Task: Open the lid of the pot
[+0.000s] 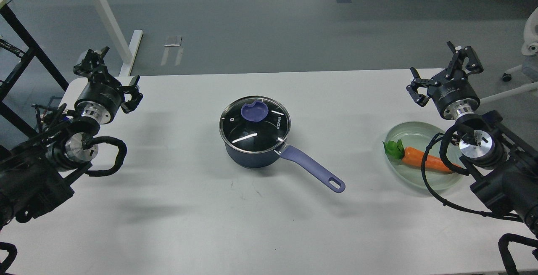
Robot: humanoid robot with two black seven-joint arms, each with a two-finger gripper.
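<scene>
Your left gripper point(112, 71) and right gripper point(442, 68) both fingers spread, empty, at opposite table point(168, 207) ends, lid point(254, 124) seated on saucepan point(252, 157).

Both arms are black, built of thick round segments with bright silver metal discs at the joints. Loose black cables loop alongside each forearm. The left gripper point(113, 71) and right gripper point(441, 71) are black, skeletal two-finger claws; small white lettering, seemingly, marks the right wrist.
</scene>
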